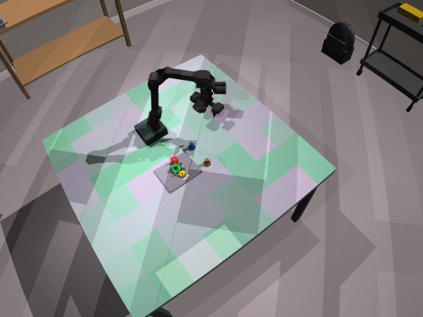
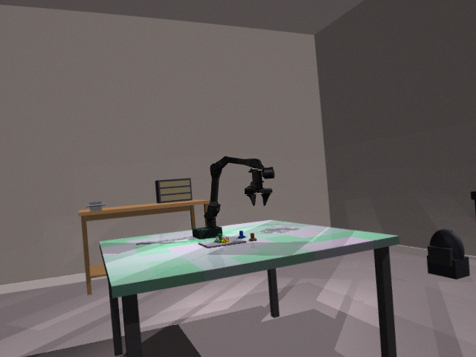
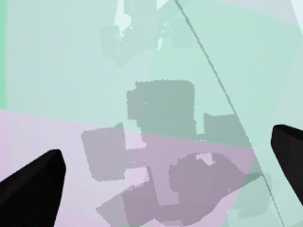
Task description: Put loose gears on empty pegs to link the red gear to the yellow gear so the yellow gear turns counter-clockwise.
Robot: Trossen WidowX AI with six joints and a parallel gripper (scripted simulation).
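The claw [image 1: 207,109] [image 2: 258,204] [image 3: 169,148] hangs above the worktop [image 1: 218,205] [image 2: 245,265] [image 3: 47,71], well apart from the board, its fingers spread wide with nothing between them.

The grey board [image 1: 166,183] [image 2: 209,245] carries three gears close together: the red gear [image 1: 172,161] toward the arm's base [image 1: 150,139] [image 2: 196,234], the yellow gear [image 1: 182,174] [image 2: 224,240] on the opposite side, and the green gear [image 1: 176,168] [image 2: 219,237] between them. The green one seems to reach both neighbours, though at this size I can't be certain that the teeth mesh or that it sits fully flat.

Two loose gears stand upright on the worktop, off the board: the blue gear [image 1: 192,146] [image 2: 241,234] near its edge on the arm's side, and the brown gear [image 1: 206,162] [image 2: 252,237] just beside one corner.

Farther off, the open wooden shelf [image 1: 69,47] [image 2: 143,208] bears a grey object [image 2: 95,206] and a dark-framed case [image 2: 175,190] with pale horizontal panels; the black cart [image 1: 392,66] has a yellow box [image 1: 410,12] on its top tier.
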